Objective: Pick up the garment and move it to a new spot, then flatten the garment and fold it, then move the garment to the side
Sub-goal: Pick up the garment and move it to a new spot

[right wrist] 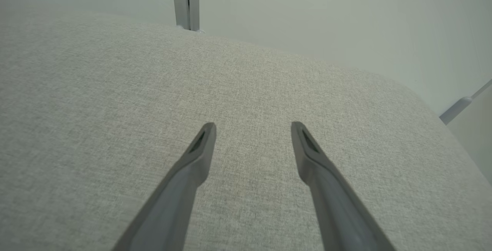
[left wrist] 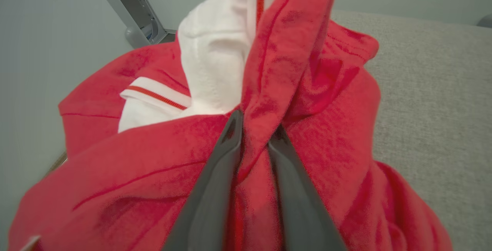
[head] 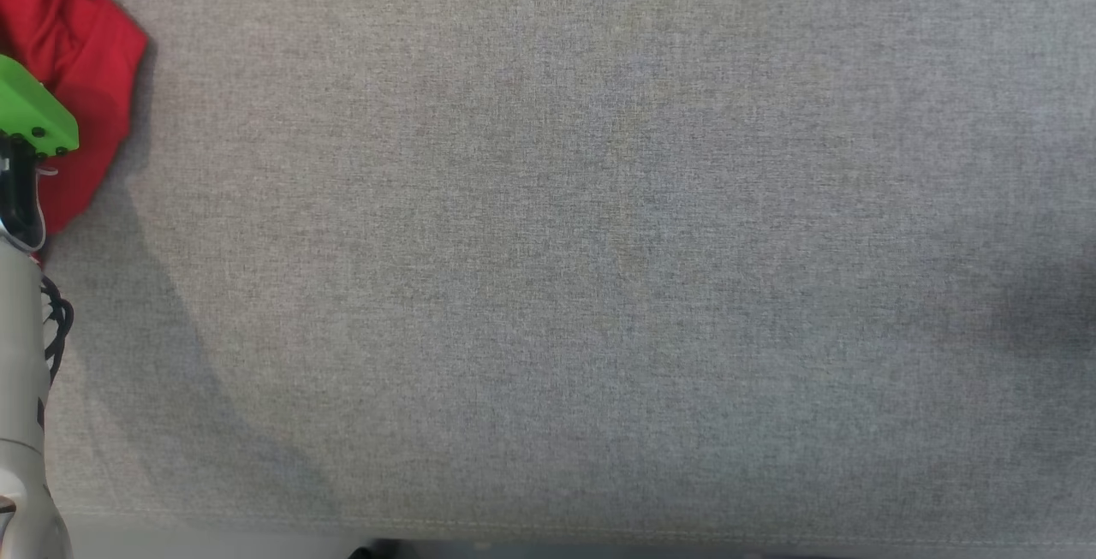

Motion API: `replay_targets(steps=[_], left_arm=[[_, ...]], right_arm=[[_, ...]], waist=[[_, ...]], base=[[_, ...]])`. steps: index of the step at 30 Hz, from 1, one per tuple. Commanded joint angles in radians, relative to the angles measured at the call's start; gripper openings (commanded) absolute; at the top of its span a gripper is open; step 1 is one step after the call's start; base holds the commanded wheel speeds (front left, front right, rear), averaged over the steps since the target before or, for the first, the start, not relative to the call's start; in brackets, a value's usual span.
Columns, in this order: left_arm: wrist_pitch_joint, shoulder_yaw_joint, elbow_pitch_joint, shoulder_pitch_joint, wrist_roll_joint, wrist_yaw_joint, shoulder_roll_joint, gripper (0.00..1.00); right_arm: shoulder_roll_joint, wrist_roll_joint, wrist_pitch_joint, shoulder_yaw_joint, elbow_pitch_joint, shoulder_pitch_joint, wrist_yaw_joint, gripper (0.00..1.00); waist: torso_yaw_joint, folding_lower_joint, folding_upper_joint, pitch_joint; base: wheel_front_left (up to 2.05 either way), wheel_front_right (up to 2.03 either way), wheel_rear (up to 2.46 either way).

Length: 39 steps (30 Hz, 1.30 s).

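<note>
- Between the tips of the left pincer [left wrist: 255, 128]: a ridge of the red garment [left wrist: 146, 174], pinched, the rest heaped around.
- Thin bite, so it may slip on lifting.
- Meanwhile the right pincer [right wrist: 251, 128] hangs spread above the grey cushion [right wrist: 96, 101].

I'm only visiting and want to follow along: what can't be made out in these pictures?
Head view: most of the red garment is cut off by the left edge, partly behind a green cover.
Left wrist view: the garment is bunched around the left hand, hiding its type.
Right wrist view: whether the open right hand touches the grey surface is unclear.
</note>
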Motion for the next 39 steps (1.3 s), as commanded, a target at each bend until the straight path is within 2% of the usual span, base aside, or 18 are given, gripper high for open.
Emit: replay_targets(steps=[1, 4, 10, 14, 23, 30, 34, 36, 37, 39], left_arm=[[-0.024, 0.000, 0.011, -0.013, -0.003, -0.008, 0.007, 0.00], [-0.080, -0.008, 0.034, -0.024, -0.006, -0.022, -0.002, 0.00], [-0.161, -0.027, 0.043, -0.061, 0.021, -0.031, 0.030, 0.00], [-0.181, -0.041, -0.003, -0.100, 0.039, -0.041, 0.049, 0.00], [-0.187, -0.115, -0.192, -0.178, 0.100, -0.043, 0.044, 0.00], [-0.094, -0.200, -0.402, -0.225, 0.121, -0.054, 0.014, 0.00], [-0.019, -0.264, -0.523, -0.248, 0.123, -0.060, -0.026, 0.00], [0.012, -0.291, -0.571, -0.252, 0.111, -0.060, -0.053, 0.00], [0.036, -0.307, -0.617, -0.246, 0.075, -0.062, -0.094, 0.00], [0.063, -0.341, -0.673, -0.229, 0.085, -0.061, -0.120, 0.00]], right_arm=[[0.003, 0.000, -0.004, 0.004, 0.004, -0.011, -0.001, 1.00], [0.014, 0.002, -0.013, 0.019, 0.018, -0.013, -0.001, 1.00], [0.036, 0.001, -0.035, 0.059, 0.062, -0.026, -0.001, 1.00], [0.059, -0.002, -0.053, 0.079, 0.099, -0.033, -0.001, 1.00], [0.127, 0.007, -0.112, 0.122, 0.200, -0.046, -0.001, 1.00], [0.178, 0.012, -0.154, 0.142, 0.272, -0.065, -0.001, 1.00], [0.200, 0.017, -0.176, 0.158, 0.312, -0.086, -0.001, 1.00], [0.210, 0.019, -0.187, 0.169, 0.331, -0.095, -0.001, 1.00], [0.219, 0.020, -0.195, 0.179, 0.350, -0.103, -0.001, 1.00], [0.229, 0.021, -0.203, 0.183, 0.366, -0.104, -0.001, 1.00]], waist=[[0.000, -0.0001, 0.0000, -0.011], [0.002, -0.0001, 0.0000, -0.037], [-0.017, -0.0001, 0.0000, -0.105], [-0.032, -0.0001, 0.0000, -0.149], [-0.093, -0.0001, 0.0000, -0.254], [-0.183, -0.0001, 0.0000, -0.304], [-0.255, -0.0001, 0.0000, -0.317], [-0.293, -0.0001, 0.0000, -0.322], [-0.331, -0.0001, 0.0000, -0.328], [-0.367, -0.0001, 0.0000, -0.331]], base=[[0.00, 0.00, 0.00], [0.00, 0.00, 0.00], [0.00, 0.00, 0.00], [0.00, 0.00, 0.00], [0.00, 0.00, 0.00], [0.00, 0.00, 0.00], [0.00, 0.00, 0.00], [0.00, 0.00, 0.00], [0.00, 0.00, 0.00], [0.00, 0.00, 0.00]])
